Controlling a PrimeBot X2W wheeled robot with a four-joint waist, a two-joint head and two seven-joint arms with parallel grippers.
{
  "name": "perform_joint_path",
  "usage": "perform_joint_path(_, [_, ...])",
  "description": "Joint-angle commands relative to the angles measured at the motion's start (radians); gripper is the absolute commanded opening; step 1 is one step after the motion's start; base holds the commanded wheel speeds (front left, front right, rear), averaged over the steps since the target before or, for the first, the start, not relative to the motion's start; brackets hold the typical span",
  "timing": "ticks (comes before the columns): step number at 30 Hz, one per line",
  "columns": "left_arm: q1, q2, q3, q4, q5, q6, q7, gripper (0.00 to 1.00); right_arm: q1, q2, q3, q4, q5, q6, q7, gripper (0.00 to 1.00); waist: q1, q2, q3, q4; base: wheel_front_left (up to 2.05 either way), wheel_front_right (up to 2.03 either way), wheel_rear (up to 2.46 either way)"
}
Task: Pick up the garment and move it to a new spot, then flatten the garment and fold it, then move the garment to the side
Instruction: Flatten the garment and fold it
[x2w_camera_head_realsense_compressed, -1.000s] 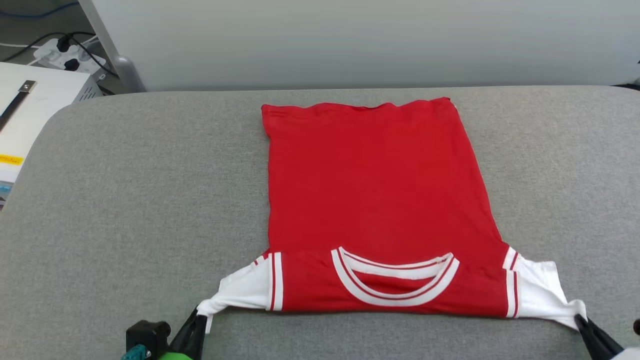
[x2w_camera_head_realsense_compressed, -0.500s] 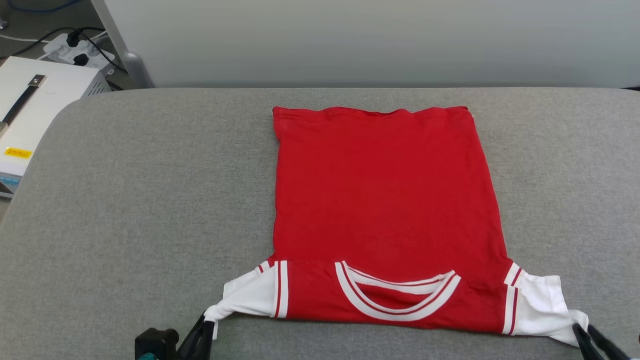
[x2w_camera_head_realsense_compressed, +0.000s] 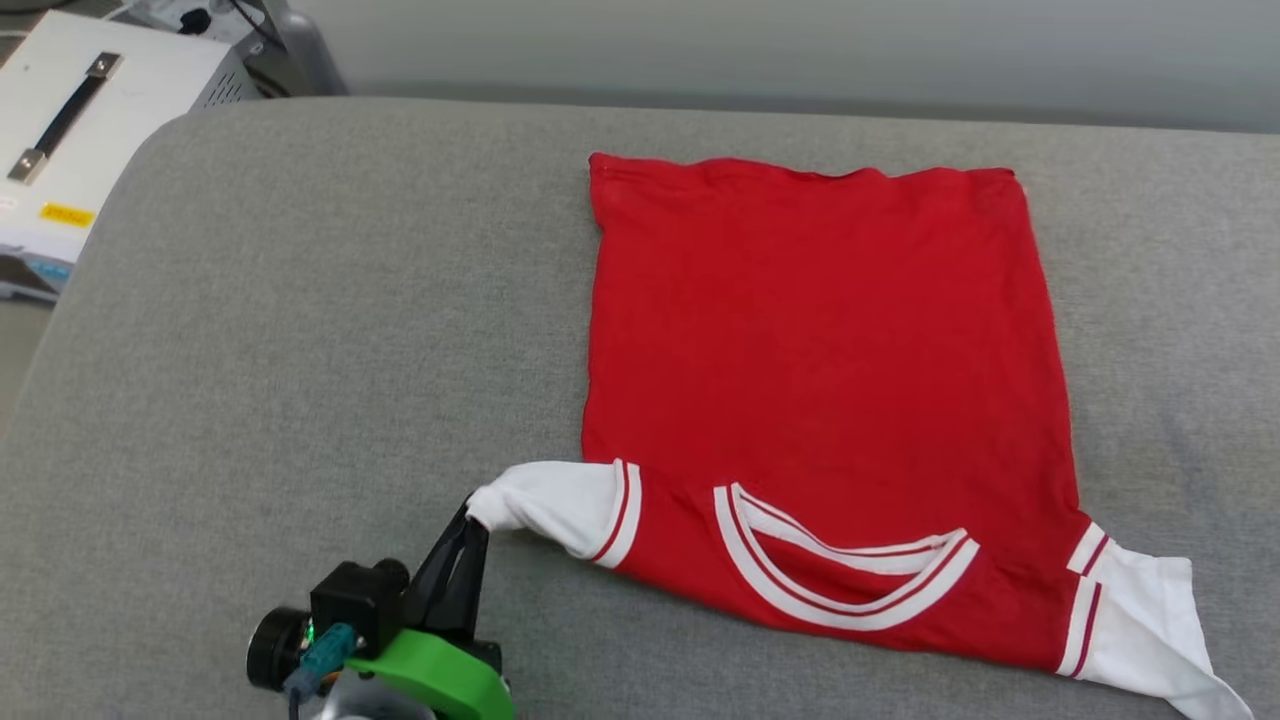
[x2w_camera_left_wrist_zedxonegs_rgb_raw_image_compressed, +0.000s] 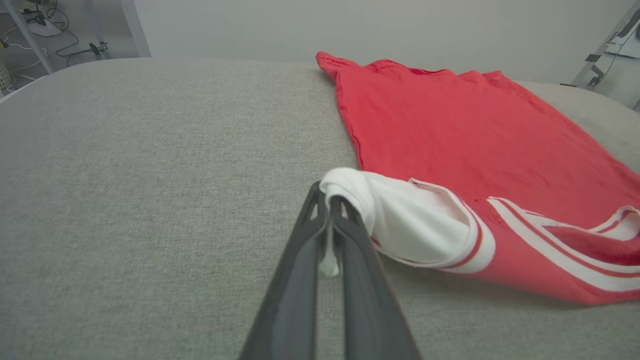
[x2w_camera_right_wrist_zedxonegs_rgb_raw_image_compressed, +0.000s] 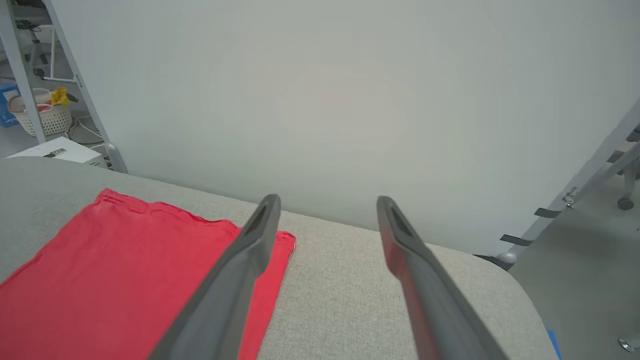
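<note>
Garment (x2w_camera_head_realsense_compressed: 820, 330): red jersey T-shirt with white sleeves, laid spread on the grey fabric worktop (x2w_camera_head_realsense_compressed: 300, 350), hem at the far side, striped collar (x2w_camera_head_realsense_compressed: 845, 580) nearest the robot, plain red side up; no lettering can be seen. Relocation is judged done, and flattening is judged nearly done, the body being smooth apart from slight skew. Folding and the final move aside are judged not yet begun. Left end effector (x2w_camera_head_realsense_compressed: 470, 530): clamped on the tip of the left-hand sleeve (x2w_camera_head_realsense_compressed: 545, 505), which is drawn into a taut roll. Right end effector (x2w_camera_right_wrist_zedxonegs_rgb_raw_image_compressed: 325, 200): fingers held wide apart, nothing between them. Right-hand sleeve (x2w_camera_head_realsense_compressed: 1150, 630): lying loose on the worktop, ungripped. By the head view the whole outline and both sleeves are given, with a white equipment case (x2w_camera_head_realsense_compressed: 90, 120) beyond the worktop's left corner. By the left wrist view the pinch is confirmed at close range, white cloth being trapped between the closed fingers. By the right wrist view the far hem corner is shown below the spread fingers, and a basket (x2w_camera_right_wrist_zedxonegs_rgb_raw_image_compressed: 42, 117) on shelving behind.
</note>
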Motion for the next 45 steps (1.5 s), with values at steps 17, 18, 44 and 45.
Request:
perform_joint_path(17, [-0.152, -0.102, -0.032, -0.130, 0.096, -0.043, -0.006, 0.00, -0.726, -0.098, 0.297, 0.451, 0.031, -0.001, 0.831, 1.00, 0.0001, 0.0000, 0.341, 0.206, 0.00, 0.00, 0.00])
perform_joint_path(18, [-0.157, -0.107, -0.033, -0.134, 0.100, -0.045, -0.006, 0.00, -0.742, -0.095, 0.298, 0.473, 0.027, -0.001, 0.844, 1.00, 0.0001, 0.0000, 0.353, 0.212, 0.00, 0.00, 0.00])
perform_joint_path(44, [-0.174, -0.161, 0.004, -0.112, 0.154, -0.089, -0.006, 0.00, -0.742, -0.048, 0.385, 0.675, 0.079, -0.001, 0.698, 0.00, 0.0001, 0.0000, 0.363, 0.208, 0.00, 0.00, 0.00])
perform_joint_path(45, [-0.168, -0.161, 0.009, -0.107, 0.155, -0.089, -0.006, 0.00, -0.742, -0.046, 0.388, 0.668, 0.089, -0.001, 0.674, 0.00, 0.0001, 0.0000, 0.347, 0.200, 0.00, 0.00, 0.00])
